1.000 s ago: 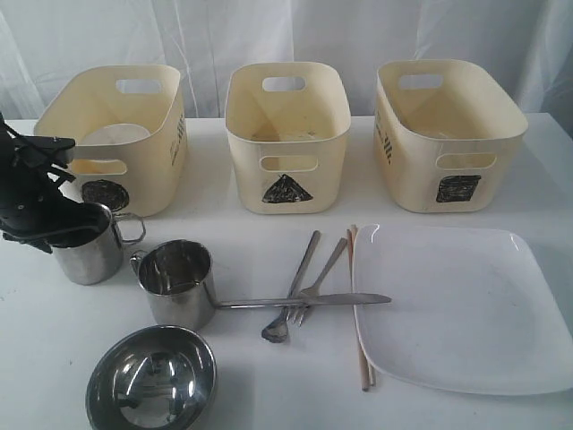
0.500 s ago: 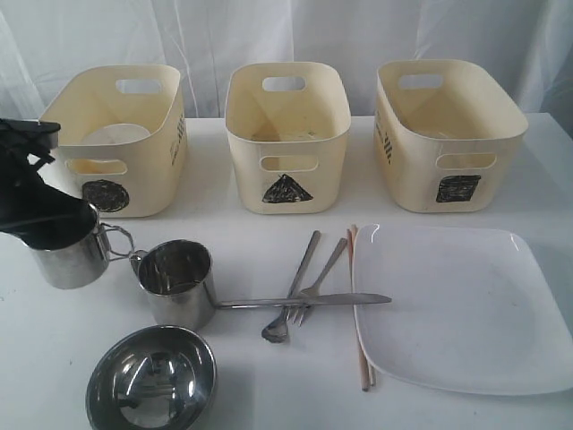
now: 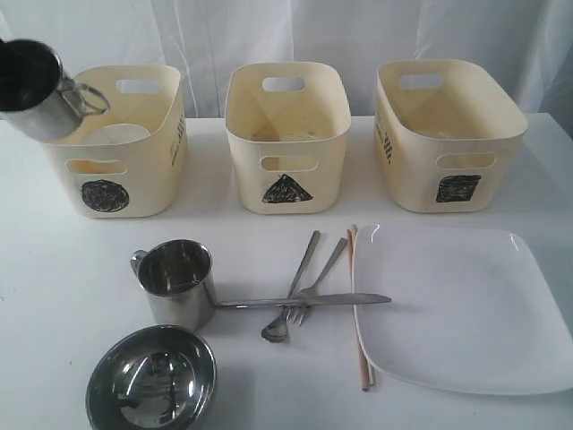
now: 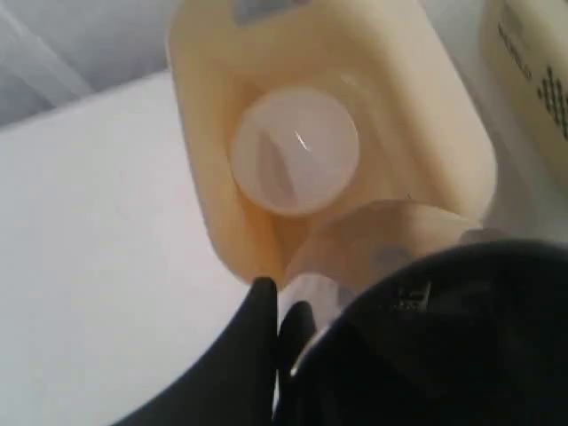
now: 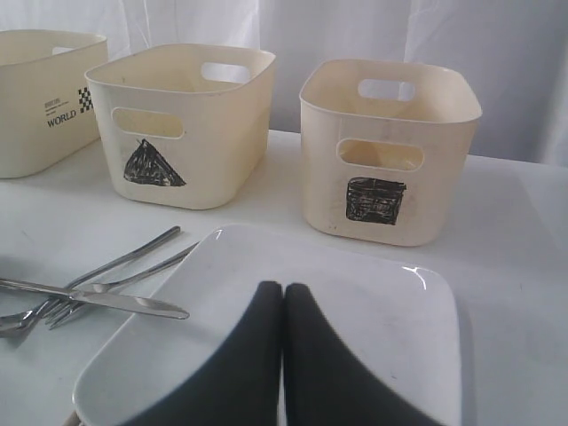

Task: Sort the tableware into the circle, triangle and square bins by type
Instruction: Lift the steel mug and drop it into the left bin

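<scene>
Cream plastic tub with the black circle mark [image 3: 148, 175] is where this load belongs. The shiny round steel mug [image 3: 36, 90] hangs tilted in the air at that tub's left rim in the exterior view, its handle turned toward the opening, and it is not yet over the middle. The left gripper [image 4: 280, 306] has its black fingers [image 4: 257, 328] pinched narrowly on the mug's wall at the rim; the exterior view barely shows them. Inside the tub a round white bowl [image 4: 295, 151] lies on the floor with some bare floor beside it.

To do this well, I would carry the mug inward until it is fully past the rim, level it, and lower it onto that bare floor before letting go. A release from height risks a knock against the bowl or a bounce off the rim, and the handle should clear the tub wall on the way down.

The right gripper [image 5: 282, 297] hovers empty, fingers pressed together, off to the near side of the large white square plate [image 5: 390, 337], well apart from this work. A second steel mug [image 3: 177, 282] stands on the white counter [image 3: 72, 296].
</scene>
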`<action>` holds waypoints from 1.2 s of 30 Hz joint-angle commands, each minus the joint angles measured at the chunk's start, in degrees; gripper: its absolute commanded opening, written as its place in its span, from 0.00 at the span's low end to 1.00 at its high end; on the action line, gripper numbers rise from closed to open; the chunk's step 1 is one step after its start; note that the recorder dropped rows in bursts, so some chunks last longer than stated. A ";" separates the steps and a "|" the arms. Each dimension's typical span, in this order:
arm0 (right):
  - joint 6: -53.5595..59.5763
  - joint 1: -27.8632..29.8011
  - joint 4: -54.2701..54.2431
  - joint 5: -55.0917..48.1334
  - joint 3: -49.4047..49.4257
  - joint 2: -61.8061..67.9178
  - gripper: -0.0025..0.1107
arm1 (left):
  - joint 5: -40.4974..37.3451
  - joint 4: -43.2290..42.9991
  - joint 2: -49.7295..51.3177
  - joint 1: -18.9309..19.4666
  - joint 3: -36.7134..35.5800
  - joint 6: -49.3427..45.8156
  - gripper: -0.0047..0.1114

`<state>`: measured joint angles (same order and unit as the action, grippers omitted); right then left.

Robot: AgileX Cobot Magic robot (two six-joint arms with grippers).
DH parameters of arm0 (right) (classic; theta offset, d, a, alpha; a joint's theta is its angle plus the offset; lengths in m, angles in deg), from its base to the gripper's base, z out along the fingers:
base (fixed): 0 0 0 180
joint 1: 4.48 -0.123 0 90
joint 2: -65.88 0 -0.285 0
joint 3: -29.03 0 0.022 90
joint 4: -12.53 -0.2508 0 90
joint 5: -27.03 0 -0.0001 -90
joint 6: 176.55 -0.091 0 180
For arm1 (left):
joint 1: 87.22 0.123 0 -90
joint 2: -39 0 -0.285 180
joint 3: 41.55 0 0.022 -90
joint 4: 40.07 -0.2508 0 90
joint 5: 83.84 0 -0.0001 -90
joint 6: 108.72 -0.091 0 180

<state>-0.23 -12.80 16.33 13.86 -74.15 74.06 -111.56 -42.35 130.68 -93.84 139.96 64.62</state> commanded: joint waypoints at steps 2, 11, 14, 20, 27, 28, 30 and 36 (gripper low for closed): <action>-0.06 0.36 0.16 0.44 0.40 -0.39 0.02 | 4.85 -6.35 8.58 0.19 9.33 -0.77 0.04; -0.06 0.36 0.16 0.44 0.40 -0.39 0.02 | 13.46 -8.07 22.78 0.29 19.49 -0.66 0.04; -0.06 0.36 0.16 0.44 0.40 -0.39 0.02 | 15.43 -8.07 25.77 0.29 21.32 -0.66 0.04; -0.06 0.36 0.16 0.44 0.40 -0.39 0.02 | 15.85 -8.07 30.41 0.29 23.34 -0.66 0.04; -0.06 0.36 0.16 0.44 0.40 -0.39 0.02 | 16.71 -8.07 34.71 0.29 23.34 -0.66 0.04; -0.06 0.36 0.16 0.44 0.40 -0.39 0.02 | 17.20 -8.07 35.21 0.29 23.34 -0.66 0.04; -0.06 0.36 0.16 0.44 0.40 -0.39 0.02 | 18.19 -8.07 35.61 0.29 23.34 -0.66 0.04; -0.06 0.36 0.16 0.44 0.40 -0.39 0.02 | 21.57 -8.07 36.20 0.29 23.34 -0.66 0.15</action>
<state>-0.23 -12.80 16.33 13.86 -74.15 74.06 -91.63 -50.54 166.86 -93.84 162.93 63.73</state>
